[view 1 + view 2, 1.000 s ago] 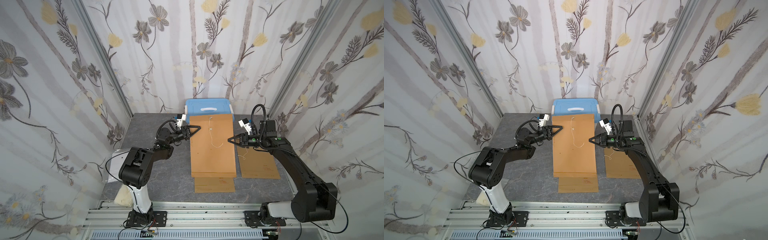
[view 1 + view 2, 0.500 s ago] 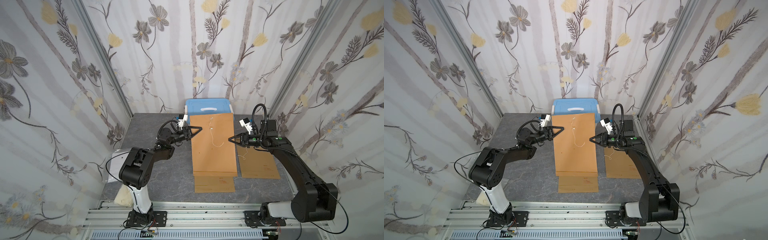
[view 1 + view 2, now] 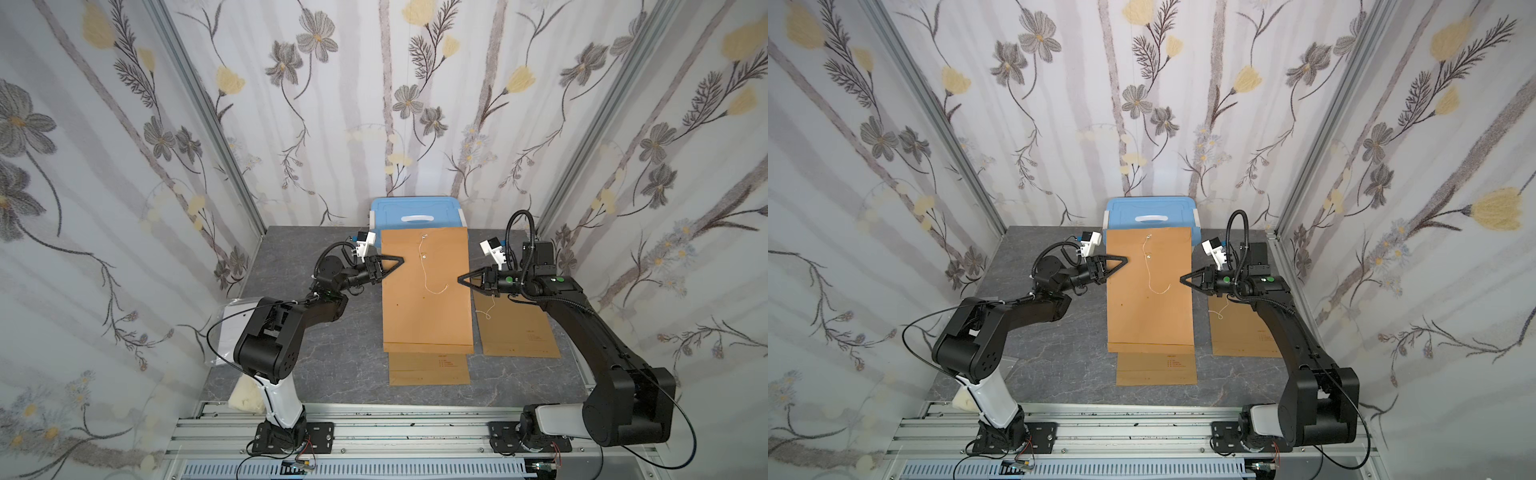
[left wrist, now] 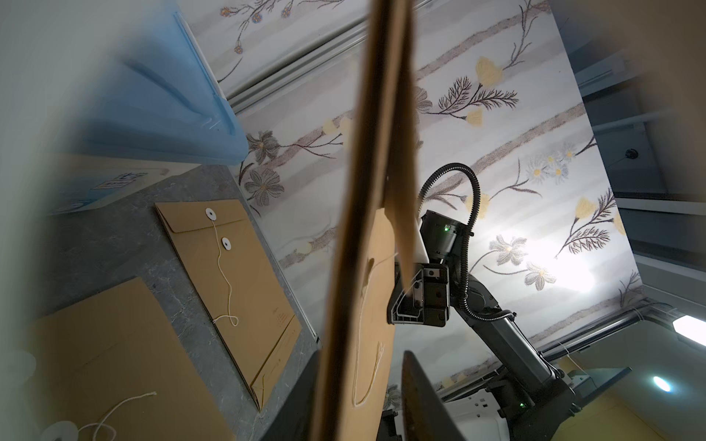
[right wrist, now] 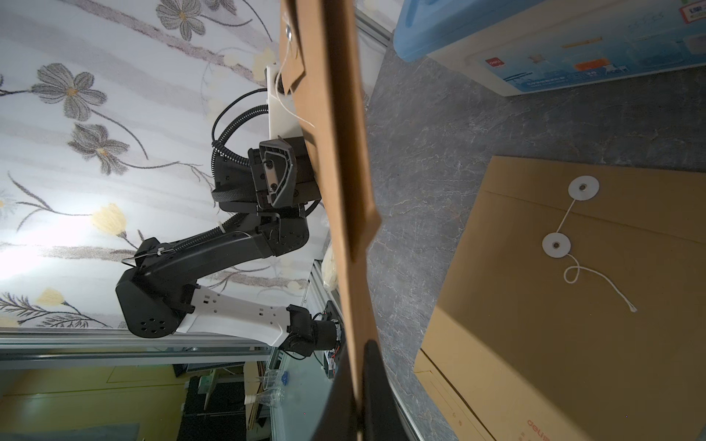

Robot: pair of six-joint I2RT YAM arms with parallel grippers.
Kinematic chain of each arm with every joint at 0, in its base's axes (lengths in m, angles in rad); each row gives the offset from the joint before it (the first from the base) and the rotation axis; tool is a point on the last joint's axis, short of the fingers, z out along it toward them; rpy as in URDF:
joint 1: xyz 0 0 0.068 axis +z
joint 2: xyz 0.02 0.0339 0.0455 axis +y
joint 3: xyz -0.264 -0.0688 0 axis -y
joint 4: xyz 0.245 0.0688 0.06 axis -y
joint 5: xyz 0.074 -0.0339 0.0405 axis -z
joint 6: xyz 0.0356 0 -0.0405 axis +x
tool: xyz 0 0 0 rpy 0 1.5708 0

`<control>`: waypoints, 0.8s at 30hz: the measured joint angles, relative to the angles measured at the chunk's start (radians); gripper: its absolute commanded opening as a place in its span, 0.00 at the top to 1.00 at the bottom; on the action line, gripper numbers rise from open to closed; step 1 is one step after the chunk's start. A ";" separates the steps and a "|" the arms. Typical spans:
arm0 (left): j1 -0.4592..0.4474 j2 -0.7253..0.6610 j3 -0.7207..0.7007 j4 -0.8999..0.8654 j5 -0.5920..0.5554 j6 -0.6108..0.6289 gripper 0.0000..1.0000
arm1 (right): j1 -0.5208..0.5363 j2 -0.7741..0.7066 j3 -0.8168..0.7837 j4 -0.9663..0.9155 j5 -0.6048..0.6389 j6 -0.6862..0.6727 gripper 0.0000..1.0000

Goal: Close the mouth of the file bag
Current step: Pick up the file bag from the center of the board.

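A brown file bag (image 3: pixel 428 307) (image 3: pixel 1150 316) hangs above the table between my two arms, its far end over the blue box. Its flap (image 4: pixel 401 152) (image 5: pixel 294 57) is folded over but stands off the bag's face. A white string (image 3: pixel 424 274) dangles loose from the buttons. My right gripper (image 3: pixel 460 279) (image 3: pixel 1182 279) (image 5: pixel 359 343) is shut on the bag's right edge. My left gripper (image 3: pixel 401 261) (image 3: pixel 1124 259) (image 4: pixel 361 355) straddles the left edge, open. The bag (image 4: pixel 366 191) rests against one finger, with a gap to the other finger (image 4: pixel 416 385).
Two more brown file bags lie flat on the grey table (image 3: pixel 332 353): one at the right (image 3: pixel 519 328), one in front under the held bag (image 3: pixel 430 370). A blue lidded box (image 3: pixel 415 212) stands at the back wall. A white sheet (image 3: pixel 226 328) lies at the left edge.
The left gripper's jaws are still part open around the bag's left edge. The right gripper and the bag have barely moved.
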 measured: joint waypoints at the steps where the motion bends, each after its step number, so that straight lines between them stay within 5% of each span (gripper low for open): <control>1: 0.000 -0.001 -0.001 -0.006 0.000 0.001 0.69 | -0.002 0.000 -0.001 0.001 0.000 0.000 1.00; 9: 0.000 -0.001 0.006 -0.026 0.000 0.019 0.91 | 0.002 0.001 -0.002 -0.005 -0.007 -0.010 1.00; 18: 0.000 -0.001 0.009 -0.055 0.000 0.030 1.00 | 0.009 0.016 -0.002 -0.008 -0.006 -0.028 0.99; 21: 0.000 -0.001 0.009 -0.064 0.000 0.044 1.00 | 0.010 0.016 0.002 -0.012 -0.002 -0.036 0.93; 24: 0.000 -0.006 0.014 -0.077 0.001 0.053 1.00 | 0.010 0.016 0.009 -0.027 0.013 -0.044 0.76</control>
